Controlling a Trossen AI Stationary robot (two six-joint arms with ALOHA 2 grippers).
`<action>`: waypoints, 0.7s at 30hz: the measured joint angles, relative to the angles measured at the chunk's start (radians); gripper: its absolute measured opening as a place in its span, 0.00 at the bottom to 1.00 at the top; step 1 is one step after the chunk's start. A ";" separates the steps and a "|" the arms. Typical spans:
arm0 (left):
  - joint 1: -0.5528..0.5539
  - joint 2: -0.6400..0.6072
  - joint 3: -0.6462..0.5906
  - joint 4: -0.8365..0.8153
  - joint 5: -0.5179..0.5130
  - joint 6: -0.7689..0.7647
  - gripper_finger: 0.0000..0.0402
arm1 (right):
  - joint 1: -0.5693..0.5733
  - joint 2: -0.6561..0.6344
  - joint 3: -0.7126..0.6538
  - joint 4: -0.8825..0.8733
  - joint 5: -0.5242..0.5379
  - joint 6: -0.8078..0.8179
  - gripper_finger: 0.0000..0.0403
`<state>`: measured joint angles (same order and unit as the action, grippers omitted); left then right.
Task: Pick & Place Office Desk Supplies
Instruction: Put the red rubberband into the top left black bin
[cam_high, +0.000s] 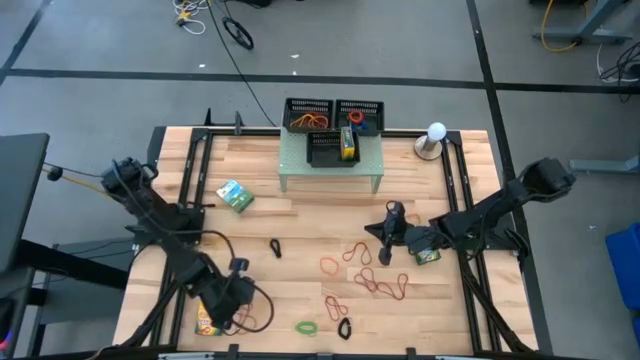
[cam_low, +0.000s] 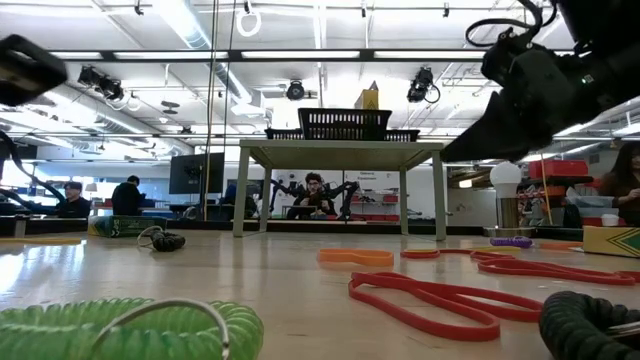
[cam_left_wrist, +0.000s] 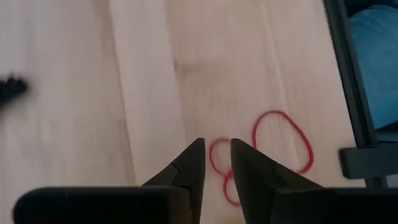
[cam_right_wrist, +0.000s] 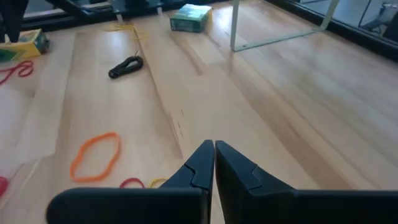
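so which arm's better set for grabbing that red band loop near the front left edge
Left. The left gripper hovers right over the red band, fingers slightly apart. The right gripper is shut, over bare wood mid-table.

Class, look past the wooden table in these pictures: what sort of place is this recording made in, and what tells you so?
Probably a robotics lab or workshop. Rows of ceiling strip lights hang overhead, people sit at a monitor in the background, and cables trail over a grey taped floor.

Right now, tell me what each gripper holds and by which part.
Nothing is held. The left gripper is slightly open above a red band on the table, not gripping it. The right gripper is shut and empty.
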<state>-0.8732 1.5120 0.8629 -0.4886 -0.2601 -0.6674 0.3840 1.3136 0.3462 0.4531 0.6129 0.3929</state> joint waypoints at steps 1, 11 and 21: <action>-0.009 0.000 0.006 -0.023 -0.001 -0.035 0.23 | 0.000 0.006 0.000 0.000 0.001 0.016 0.06; -0.045 0.078 0.092 -0.148 -0.002 -0.142 0.42 | 0.000 0.008 0.000 -0.009 0.003 0.063 0.06; -0.045 0.352 0.339 -0.345 0.083 -0.069 0.52 | 0.000 0.008 0.000 -0.009 0.002 0.063 0.06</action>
<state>-0.9184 1.8643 1.2015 -0.8333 -0.1766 -0.7362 0.3840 1.3216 0.3466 0.4446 0.6152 0.4559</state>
